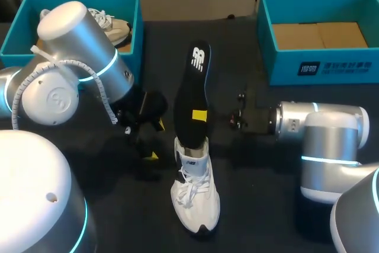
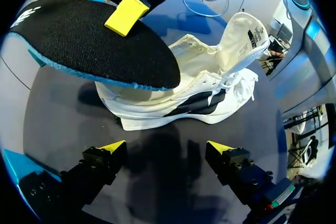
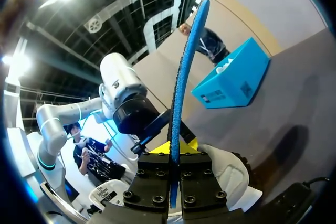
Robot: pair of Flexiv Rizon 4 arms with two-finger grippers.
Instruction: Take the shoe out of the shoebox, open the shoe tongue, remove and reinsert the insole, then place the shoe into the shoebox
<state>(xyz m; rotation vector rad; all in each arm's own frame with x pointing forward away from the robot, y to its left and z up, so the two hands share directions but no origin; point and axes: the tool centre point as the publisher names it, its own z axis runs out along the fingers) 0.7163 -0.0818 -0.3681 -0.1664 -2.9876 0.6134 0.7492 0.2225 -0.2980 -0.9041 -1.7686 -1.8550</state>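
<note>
Though in gripper, insole end hidden

My head camera sits above and behind the rig and faces down on the table from well back, with an arm coming in from each side. The left wrist camera rides low and close, looking out past the left end effector at the side of the shoe just ahead of it. The right wrist camera looks along the right end effector, with the insole edge-on between its fingers and my left arm beyond. All three views share the insole and the shoe.
</note>
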